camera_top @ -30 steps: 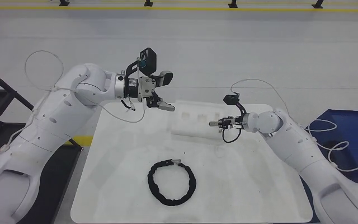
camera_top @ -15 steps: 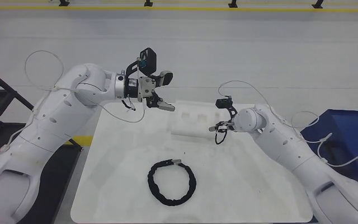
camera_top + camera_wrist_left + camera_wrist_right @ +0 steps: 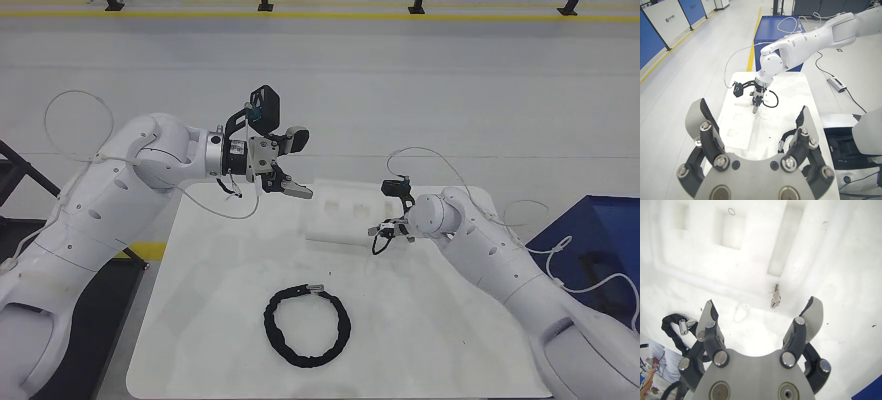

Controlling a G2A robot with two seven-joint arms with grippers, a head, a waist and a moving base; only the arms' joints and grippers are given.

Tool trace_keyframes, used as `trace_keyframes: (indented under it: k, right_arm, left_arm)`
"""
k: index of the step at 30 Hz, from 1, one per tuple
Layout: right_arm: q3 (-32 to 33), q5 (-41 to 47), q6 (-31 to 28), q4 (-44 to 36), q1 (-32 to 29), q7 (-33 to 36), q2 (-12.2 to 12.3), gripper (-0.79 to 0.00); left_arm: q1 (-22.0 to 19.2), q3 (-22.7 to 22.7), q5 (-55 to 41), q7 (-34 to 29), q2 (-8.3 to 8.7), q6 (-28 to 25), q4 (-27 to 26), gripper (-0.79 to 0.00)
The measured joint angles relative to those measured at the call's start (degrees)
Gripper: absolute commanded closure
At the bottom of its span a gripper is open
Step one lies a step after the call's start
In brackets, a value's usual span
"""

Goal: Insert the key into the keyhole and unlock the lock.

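A small silver key (image 3: 775, 299) sticks out of the side of a white foam block (image 3: 702, 262), at the end of a narrow slot. My right gripper (image 3: 761, 308) is open just short of the key, which lies ahead between the fingertips, untouched. In the top view this gripper (image 3: 378, 232) is at the foam block's (image 3: 345, 222) right end. The black cable lock (image 3: 307, 325) lies coiled on the table, its metal keyhole cylinder (image 3: 683, 327) facing sideways. My left gripper (image 3: 285, 160) hangs open and holds nothing, above the table's back left corner.
The white table (image 3: 450, 330) has free room around the cable lock. The foam block has several square recesses (image 3: 728, 230). A blue bin (image 3: 600, 240) stands off the table's right side. The left wrist view shows the right gripper (image 3: 754, 109) farther off.
My right arm has lowered its gripper a little at the foam block's right end. The left arm and the cable lock have stayed put.
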Motion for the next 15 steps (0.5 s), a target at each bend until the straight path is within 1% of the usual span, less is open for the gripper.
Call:
trace_keyframes:
  k: [1, 3, 8, 10, 15]
  right_arm:
    - [-0.1, -0.2, 0.4, 0.3, 0.1, 0.0, -0.3, -0.480]
    - [-0.4, -1.0, 1.3, 1.0, 0.5, 0.1, -0.8, -0.397]
    - [-0.9, -3.0, 3.3, 2.0, 1.0, 0.9, -1.9, -0.345]
    - [-0.9, -3.4, 3.8, 2.3, 1.1, 1.1, -2.2, -0.302]
    - [-1.1, -5.0, 4.2, 3.6, 1.2, 1.2, -3.1, -0.237]
  left_arm:
    - [0.0, 0.0, 0.0, 0.0, 0.00, 0.0, 0.0, -0.785]
    - [0.0, 0.0, 0.0, 0.0, 0.00, 0.0, 0.0, -0.785]
    - [0.0, 0.0, 0.0, 0.0, 0.00, 0.0, 0.0, -0.785]
    - [0.0, 0.0, 0.0, 0.0, 0.00, 0.0, 0.0, -0.785]
    - [0.0, 0.0, 0.0, 0.0, 0.00, 0.0, 0.0, -0.785]
